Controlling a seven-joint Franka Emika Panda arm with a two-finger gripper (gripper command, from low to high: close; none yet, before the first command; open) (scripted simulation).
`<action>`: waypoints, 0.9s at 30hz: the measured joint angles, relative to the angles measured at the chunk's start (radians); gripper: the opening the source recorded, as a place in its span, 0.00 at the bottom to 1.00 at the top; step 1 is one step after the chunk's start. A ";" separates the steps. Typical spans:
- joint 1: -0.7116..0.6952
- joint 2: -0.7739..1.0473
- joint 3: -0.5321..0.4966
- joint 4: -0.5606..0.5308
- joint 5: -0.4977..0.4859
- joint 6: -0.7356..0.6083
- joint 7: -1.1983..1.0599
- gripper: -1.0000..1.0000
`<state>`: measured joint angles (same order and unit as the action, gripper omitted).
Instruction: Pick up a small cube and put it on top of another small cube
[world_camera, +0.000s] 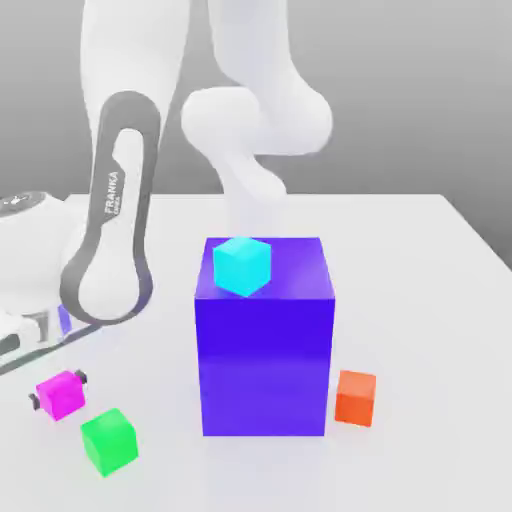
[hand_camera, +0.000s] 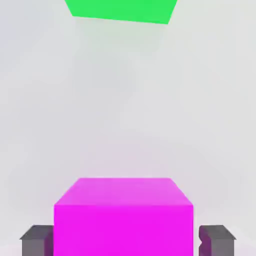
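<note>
Green cube (world_camera: 110, 442) sits nearest in the ext. view, on the white table (world_camera: 420, 300); nothing stacked on it. Just beyond, toward the exterior view's left, the magenta cube (world_camera: 61, 396) is between the fingertips. Gripper (hand_camera: 128, 241) is clamped on it, prob. a fresh grip; a thin sliver shows at one pad. Grasp looks done; can't tell if it's off the table. Lift, carry, place + release all left, so prob. under halfway. Target cube TBD.

Farther along: orange cube (world_camera: 356, 398) beside the front right corner of the blue-violet block (world_camera: 265, 365), then cyan cube (world_camera: 242, 266) near that block's top front left corner, well short of the table's far edge.

Ext. view gives the block + full layout; hand view gives the pads vs. cube sides close up, w/ part of the green cube ahead.
</note>
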<state>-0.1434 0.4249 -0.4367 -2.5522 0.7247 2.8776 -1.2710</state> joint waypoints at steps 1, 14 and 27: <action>0.000 0.000 0.000 0.000 0.000 -0.001 0.000 0.00; 0.264 -0.234 -0.280 -0.060 -0.383 -0.145 0.284 0.00; 0.340 -0.183 -0.131 0.007 -0.394 -0.145 0.279 0.00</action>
<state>0.1962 0.2420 -0.5674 -2.5447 0.3304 2.7326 -0.9916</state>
